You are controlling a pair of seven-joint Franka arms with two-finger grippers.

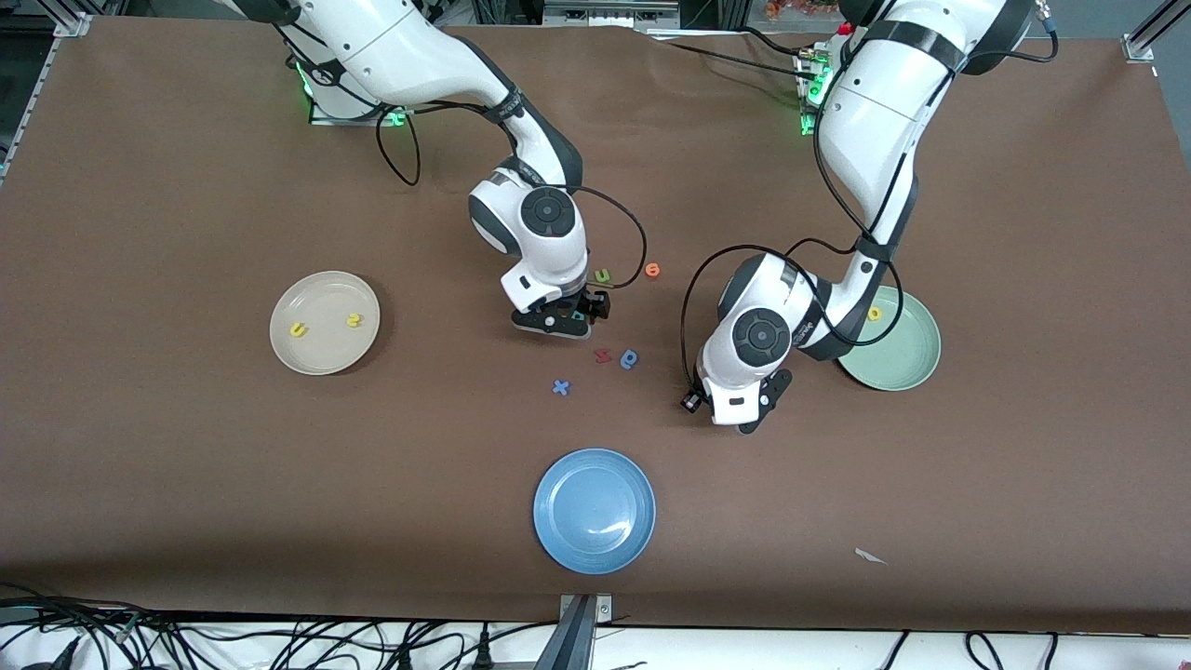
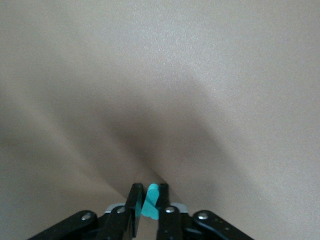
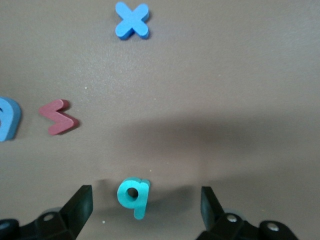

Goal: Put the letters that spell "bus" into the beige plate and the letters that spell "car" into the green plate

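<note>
Teal foam letter (image 2: 151, 201) pinched in left hand (image 2: 148, 205), low over bare brown desk (image 2: 160, 75) | right hand (image 3: 142, 200) spread wide, teal "b" (image 3: 133, 196) lying flat between its fingers | beige plate (image 1: 284, 349) toward right arm's end holds yellow "u" (image 1: 298, 329) and "s" (image 1: 353, 320) | green plate (image 1: 907, 368) just beside left hand holds yellow "a" (image 1: 875, 314).
</note>
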